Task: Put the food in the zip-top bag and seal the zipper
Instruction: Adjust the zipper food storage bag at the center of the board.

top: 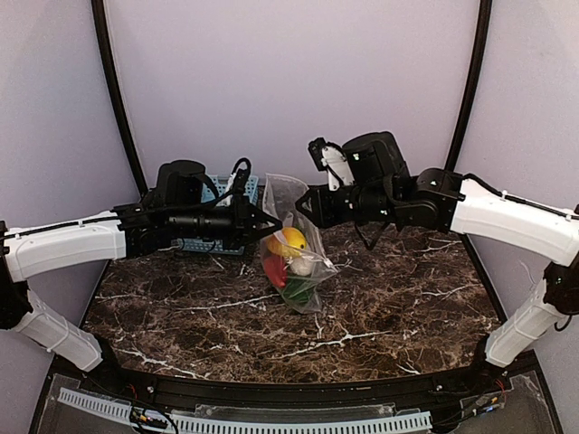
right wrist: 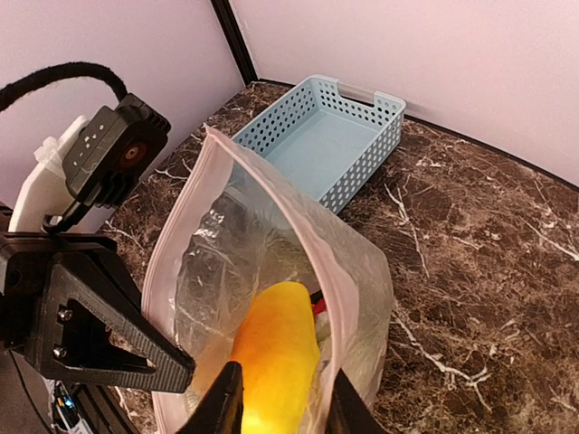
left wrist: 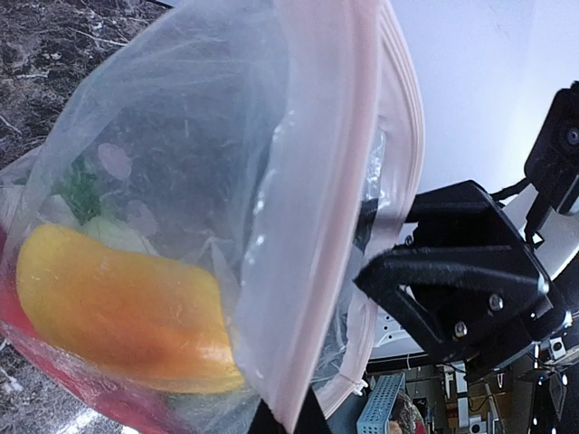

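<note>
Evidently the zip-top bag (top: pixel 291 194) hangs between our two hands, its mouth up at fingertip level and its loaded belly sagging below them toward the table (top: pixel 407 289). Whether its bottom corner rests there we cannot tell. The food (top: pixel 288 258) is inside: a yellow piece (left wrist: pixel 118 298) uppermost, with red, white and green under it, all bunched well below the fingertips. Our left hand (top: pixel 271 221) is fully closed, pinching the rim of the bag by the zipper (left wrist: pixel 336 172). Our right hand (top: pixel 306 206) faces it from the other side. In its wrist view the fingers stand slightly apart, straddling the rim, and we judge they are not clamping the film.

We expect the bag to handle as thin, floppy, slick film. It has no stiffness of its own, creases where it is pinched, and would slip from a loose grip. The toys look light, yet their weight pulls the film down and skews the mouth, which gapes in the right wrist view. The pinkish strip is the thickest, firmest part, so that is where we would take hold. Each hand would grip one end of it, just ahead of its own fingertips, and pull gently apart to draw it taut before pressing along it. The blue basket (right wrist: pixel 317 145) sits on the table behind the left hand.
</note>
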{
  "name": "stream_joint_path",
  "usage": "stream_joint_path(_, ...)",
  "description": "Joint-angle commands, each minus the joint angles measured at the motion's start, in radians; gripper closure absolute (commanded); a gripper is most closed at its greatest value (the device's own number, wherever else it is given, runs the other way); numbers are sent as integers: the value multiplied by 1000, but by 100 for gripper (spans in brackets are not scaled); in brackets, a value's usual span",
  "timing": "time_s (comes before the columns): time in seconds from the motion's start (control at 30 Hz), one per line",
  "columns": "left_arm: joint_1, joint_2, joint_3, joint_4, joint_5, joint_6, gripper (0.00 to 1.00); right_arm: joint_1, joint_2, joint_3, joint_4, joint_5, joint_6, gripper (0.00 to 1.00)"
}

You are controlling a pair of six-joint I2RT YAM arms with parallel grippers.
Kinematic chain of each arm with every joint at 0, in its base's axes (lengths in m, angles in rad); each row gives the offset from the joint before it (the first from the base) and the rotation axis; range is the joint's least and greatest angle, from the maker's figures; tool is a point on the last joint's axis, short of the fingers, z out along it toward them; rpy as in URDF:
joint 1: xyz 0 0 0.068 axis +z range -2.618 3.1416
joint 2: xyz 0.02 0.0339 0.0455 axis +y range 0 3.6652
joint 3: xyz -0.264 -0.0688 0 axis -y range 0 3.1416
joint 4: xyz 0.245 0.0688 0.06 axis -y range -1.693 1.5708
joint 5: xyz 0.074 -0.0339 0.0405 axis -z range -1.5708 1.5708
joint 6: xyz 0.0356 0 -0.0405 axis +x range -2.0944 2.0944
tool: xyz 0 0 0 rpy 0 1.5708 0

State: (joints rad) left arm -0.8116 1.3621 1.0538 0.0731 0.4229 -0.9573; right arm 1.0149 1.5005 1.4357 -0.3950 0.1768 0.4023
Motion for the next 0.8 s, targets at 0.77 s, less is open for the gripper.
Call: stream_joint_path(0.77, 49, -29, 30, 11, -65, 27, 99, 81, -498, -563, 197, -171, -80, 48)
